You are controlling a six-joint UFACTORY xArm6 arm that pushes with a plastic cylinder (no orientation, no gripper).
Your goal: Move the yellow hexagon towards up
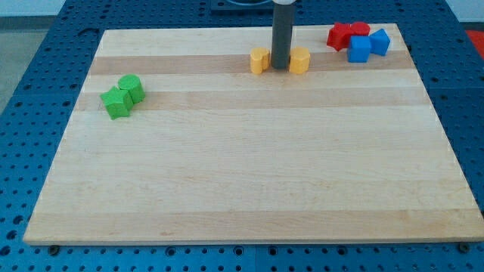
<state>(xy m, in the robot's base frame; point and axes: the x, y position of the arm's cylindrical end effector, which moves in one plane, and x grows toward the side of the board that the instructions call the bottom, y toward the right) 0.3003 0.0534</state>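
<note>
You see a pale wooden surface (249,166) with visible grain bands, resting on a blue perforated base (30,91); my tip (280,68) is the lower end of a smooth dark rod, standing at twelve o'clock on the board between two yellow blocks; there is no pincer on this arm, so nothing is held. The yellow hexagon (300,60) sits just at three o'clock of my tip, apparently touching the rod; the other yellow block (260,60), shape unclear, is just at nine o'clock. Two blocky green pieces (123,96) touch near ten o'clock; two red blocks (346,34) and two blue blocks (368,45) cluster at one o'clock.
</note>
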